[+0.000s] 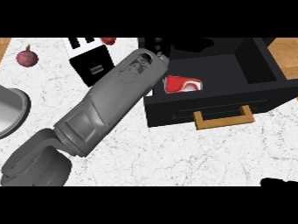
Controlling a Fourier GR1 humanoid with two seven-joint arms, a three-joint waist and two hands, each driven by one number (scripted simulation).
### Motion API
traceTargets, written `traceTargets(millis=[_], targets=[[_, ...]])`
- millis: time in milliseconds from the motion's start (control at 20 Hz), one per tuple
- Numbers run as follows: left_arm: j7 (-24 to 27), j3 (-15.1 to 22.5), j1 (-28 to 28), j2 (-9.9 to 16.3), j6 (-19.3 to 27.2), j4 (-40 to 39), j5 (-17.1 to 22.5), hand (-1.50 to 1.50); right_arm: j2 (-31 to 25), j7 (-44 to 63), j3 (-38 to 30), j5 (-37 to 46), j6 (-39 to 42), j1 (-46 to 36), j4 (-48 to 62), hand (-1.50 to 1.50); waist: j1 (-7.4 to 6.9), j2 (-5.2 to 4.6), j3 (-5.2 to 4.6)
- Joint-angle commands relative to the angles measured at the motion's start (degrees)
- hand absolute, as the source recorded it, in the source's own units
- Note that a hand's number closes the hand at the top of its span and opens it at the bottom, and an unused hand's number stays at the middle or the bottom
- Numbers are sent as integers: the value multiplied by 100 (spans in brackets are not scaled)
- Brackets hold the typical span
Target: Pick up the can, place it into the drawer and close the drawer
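A red and white can (pixel 182 84) lies on its side inside the open black drawer (pixel 267 65), near the drawer's left wall. The drawer's front panel carries a wooden handle (pixel 223 118) and faces me. My left forearm (pixel 112 100) runs from the lower left up to the drawer's far left corner. My black left hand (pixel 157 45) shows there against the dark drawer, above the can, and its shape is hard to make out. Only a black sliver of my right hand (pixel 285 182) shows at the lower right edge.
A grey round pot (pixel 3 109) stands at the left edge. A purple round fruit (pixel 27 57) lies at the far left. A black and white box (pixel 90 61) sits beside my left forearm, with a small red thing (pixel 109 40) behind it. White marble counter (pixel 177 153) lies before the drawer.
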State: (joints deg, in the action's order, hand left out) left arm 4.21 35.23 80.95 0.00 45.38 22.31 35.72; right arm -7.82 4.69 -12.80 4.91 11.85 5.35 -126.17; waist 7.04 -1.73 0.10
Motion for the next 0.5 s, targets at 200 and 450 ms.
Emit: traceTargets(millis=[200, 450], targets=[[292, 9, -40, 0, 148, 323, 410, -150, -313, -129, 442, 1182, -72, -349, -203, -150, -137, 31, -5], [389, -59, 60, 0, 276, 281, 489, -150, -517, -587, 854, 2457, -298, -497, 313, -150, -343, 55, -3]])
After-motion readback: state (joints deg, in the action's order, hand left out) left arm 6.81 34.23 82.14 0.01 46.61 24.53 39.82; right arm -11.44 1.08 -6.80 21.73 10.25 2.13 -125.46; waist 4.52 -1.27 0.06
